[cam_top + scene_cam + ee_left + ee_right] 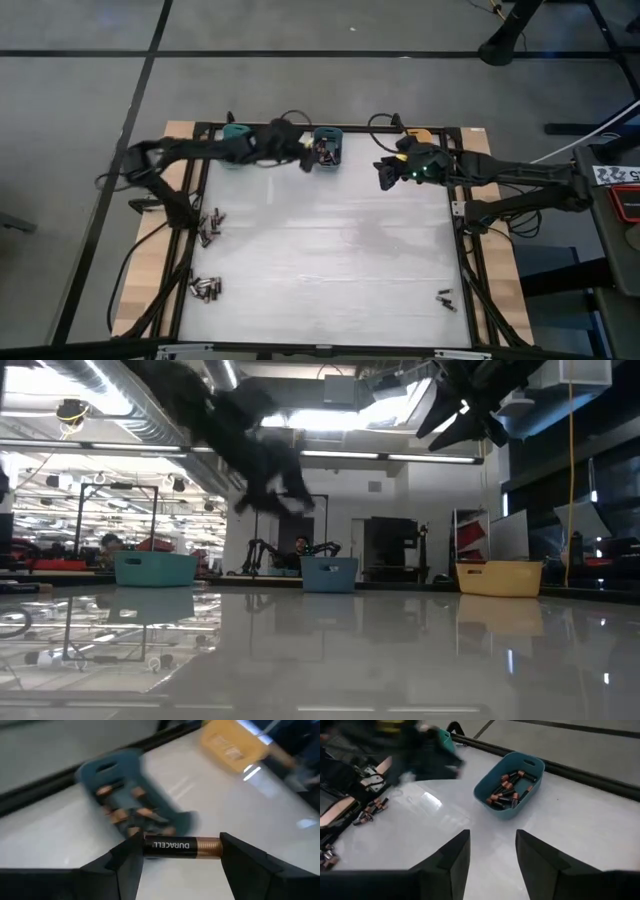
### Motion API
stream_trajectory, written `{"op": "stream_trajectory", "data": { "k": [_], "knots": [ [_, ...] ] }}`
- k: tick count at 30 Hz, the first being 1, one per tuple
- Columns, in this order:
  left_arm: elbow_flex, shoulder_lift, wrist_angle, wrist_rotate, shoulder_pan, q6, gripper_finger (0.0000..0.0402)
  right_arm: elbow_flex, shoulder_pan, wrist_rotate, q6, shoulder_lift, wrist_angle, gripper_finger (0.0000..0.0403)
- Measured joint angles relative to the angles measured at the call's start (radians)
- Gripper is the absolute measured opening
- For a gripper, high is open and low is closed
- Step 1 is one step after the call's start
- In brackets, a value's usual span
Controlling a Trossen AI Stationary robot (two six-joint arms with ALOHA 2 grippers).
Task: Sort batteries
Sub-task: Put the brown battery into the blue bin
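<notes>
Left tool clenched on a battery held crosswise between its fingers, above the blue bin, right tool released, empty, over the desk.

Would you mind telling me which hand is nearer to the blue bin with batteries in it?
Left. The left hand hovers just beside the blue bin, holding a battery. The right hand waits farther off on the bin's other side, empty.
</notes>
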Motion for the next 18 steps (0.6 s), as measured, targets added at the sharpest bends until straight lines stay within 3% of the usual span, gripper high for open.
{"op": "stream_trajectory", "data": {
  "k": [4, 9, 13, 18],
  "knots": [
    [0.107, 0.158, 0.001, 0.076, 0.059, 0.022, 0.0223, 0.0, 0.045, 0.021, 0.044, 0.027, 0.001, 0.0159],
    [0.288, 0.29, -0.125, 0.064, 0.067, 0.145, 0.0223, 0.0, 0.102, 0.022, 0.117, 0.099, -0.001, 0.0159],
    [0.376, 0.344, -0.232, 0.046, 0.067, 0.226, 0.0224, 0.0, 0.156, 0.03, 0.16, 0.153, 0.0, 0.0159],
    [0.393, 0.354, -0.256, 0.047, 0.064, 0.359, 0.0224, 0.0, 0.24, 0.15, 0.198, 0.166, -0.002, 0.0159]
  ]
}}
